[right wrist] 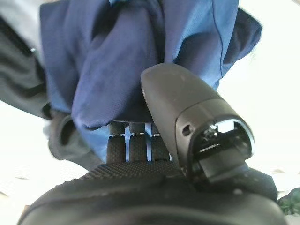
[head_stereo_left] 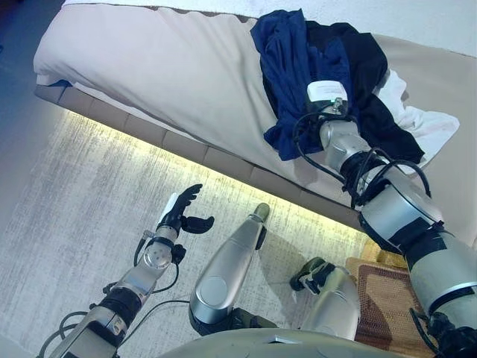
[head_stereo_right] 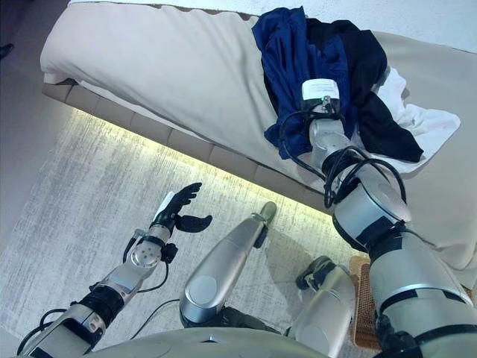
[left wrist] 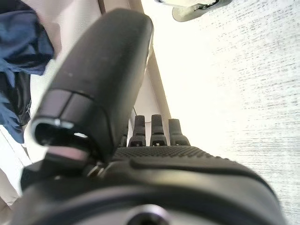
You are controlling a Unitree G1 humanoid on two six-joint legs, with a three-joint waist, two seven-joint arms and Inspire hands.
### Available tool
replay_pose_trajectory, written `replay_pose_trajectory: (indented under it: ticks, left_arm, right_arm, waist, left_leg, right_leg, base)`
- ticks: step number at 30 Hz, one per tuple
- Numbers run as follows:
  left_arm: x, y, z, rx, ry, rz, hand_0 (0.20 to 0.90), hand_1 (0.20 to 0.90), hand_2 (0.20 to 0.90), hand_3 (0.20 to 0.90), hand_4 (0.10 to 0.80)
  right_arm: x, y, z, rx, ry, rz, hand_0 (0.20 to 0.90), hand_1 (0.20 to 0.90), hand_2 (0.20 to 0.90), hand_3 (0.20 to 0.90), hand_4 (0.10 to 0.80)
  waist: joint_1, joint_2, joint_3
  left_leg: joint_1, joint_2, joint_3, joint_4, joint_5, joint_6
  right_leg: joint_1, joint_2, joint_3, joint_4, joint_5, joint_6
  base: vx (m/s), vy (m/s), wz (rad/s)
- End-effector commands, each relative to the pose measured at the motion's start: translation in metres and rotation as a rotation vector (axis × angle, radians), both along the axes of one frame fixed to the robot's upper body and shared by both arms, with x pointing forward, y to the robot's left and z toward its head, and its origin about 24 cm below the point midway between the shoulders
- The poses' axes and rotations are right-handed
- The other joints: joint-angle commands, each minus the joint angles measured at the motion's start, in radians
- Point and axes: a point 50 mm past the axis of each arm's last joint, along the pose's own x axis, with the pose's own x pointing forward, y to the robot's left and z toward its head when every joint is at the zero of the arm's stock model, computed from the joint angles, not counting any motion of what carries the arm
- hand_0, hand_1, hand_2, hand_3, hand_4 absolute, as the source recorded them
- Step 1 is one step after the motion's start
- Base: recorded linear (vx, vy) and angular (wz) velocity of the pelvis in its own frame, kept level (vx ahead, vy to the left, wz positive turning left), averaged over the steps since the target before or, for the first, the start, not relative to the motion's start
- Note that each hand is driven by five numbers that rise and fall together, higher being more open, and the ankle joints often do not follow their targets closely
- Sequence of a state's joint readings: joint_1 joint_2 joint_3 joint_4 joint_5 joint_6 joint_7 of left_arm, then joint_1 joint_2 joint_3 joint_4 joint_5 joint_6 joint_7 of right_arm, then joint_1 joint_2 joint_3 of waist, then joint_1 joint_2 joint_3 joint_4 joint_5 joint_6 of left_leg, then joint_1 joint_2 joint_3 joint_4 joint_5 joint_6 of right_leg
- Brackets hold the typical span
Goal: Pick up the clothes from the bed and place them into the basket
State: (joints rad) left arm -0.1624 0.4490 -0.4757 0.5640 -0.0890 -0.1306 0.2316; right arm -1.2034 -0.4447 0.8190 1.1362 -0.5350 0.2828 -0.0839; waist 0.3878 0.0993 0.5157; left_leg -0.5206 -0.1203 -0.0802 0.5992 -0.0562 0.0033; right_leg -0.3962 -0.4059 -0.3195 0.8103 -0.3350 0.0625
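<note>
A pile of clothes lies on the far right of the bed [head_stereo_left: 149, 67]: a blue garment [head_stereo_left: 287, 60], a black garment [head_stereo_left: 365, 60] and a white garment [head_stereo_left: 428, 123] under them. My right arm reaches onto the bed, and my right hand [right wrist: 136, 187] is pushed into the lower end of the blue garment [right wrist: 117, 61], which bunches over it. My left hand [head_stereo_left: 182, 212] is open and empty, held over the rug in front of the bed. A brown woven basket [head_stereo_left: 387, 298] stands on the floor at the lower right, by the bed's edge.
The bed has a beige sheet and a lit strip along its lower edge [head_stereo_left: 134, 134]. A pale grey rug [head_stereo_left: 74, 186] covers the floor before it. The left part of the bed is bare sheet.
</note>
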Motion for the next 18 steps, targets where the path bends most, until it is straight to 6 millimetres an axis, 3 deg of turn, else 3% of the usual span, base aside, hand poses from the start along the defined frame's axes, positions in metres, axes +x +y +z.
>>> replay_pose_trajectory:
  ticks: [1,7,11,16,18]
  left_arm:
    - [0.009,0.013,0.018,0.01,-0.087,0.017,0.9,0.9,0.9,0.9,0.8]
    - [0.008,0.015,0.013,0.053,-0.026,-0.003,0.9,0.9,0.9,0.9,0.8]
    - [0.008,0.014,0.012,0.07,0.006,-0.011,0.9,0.9,0.9,0.9,0.8]
    - [0.005,0.011,0.007,0.087,0.045,-0.045,0.9,0.9,0.9,0.9,0.8]
    - [0.003,0.01,0.002,0.094,0.073,-0.058,0.9,0.9,0.9,0.9,0.8]
  right_arm:
    - [0.006,0.015,0.085,0.027,-0.287,0.08,0.3,0.3,0.3,0.2,0.1]
    - [-0.002,0.038,0.103,0.323,-0.389,0.255,0.3,0.3,0.3,0.2,0.1]
    - [-0.013,0.047,0.129,0.477,-0.5,0.372,0.3,0.3,0.3,0.2,0.1]
    - [-0.024,0.027,0.161,0.515,-0.634,0.375,0.3,0.3,0.3,0.2,0.1]
    - [-0.029,0.008,0.184,0.535,-0.698,0.338,0.3,0.3,0.3,0.2,0.1]
  waist:
    - [0.007,-0.018,-0.054]
    - [-0.034,-0.053,-0.115]
    - [-0.088,-0.081,-0.181]
    - [-0.132,-0.104,-0.256]
    - [-0.155,-0.115,-0.3]
  left_leg:
    - [0.1,0.041,0.015,0.045,-0.133,0.041]
    - [0.233,0.1,0.018,-0.115,-0.087,0.011]
    - [0.338,0.131,0.035,-0.282,-0.004,-0.016]
    - [0.426,0.145,0.056,-0.389,0.025,-0.033]
    - [0.466,0.149,0.071,-0.45,0.04,-0.038]
  right_leg:
    - [0.111,0.058,-0.058,-0.075,0.108,-0.048]
    - [0.24,0.101,-0.055,-0.271,0.167,-0.032]
    - [0.326,0.157,-0.038,-0.457,0.232,-0.02]
    - [0.396,0.195,-0.018,-0.577,0.269,-0.007]
    - [0.423,0.208,-0.003,-0.635,0.296,0.002]
  base:
    - [0.056,-0.066,-0.01]
    - [0.081,-0.06,-0.19]
    - [0.045,-0.031,-0.17]
    - [0.092,-0.014,-0.12]
    - [0.104,-0.008,-0.05]
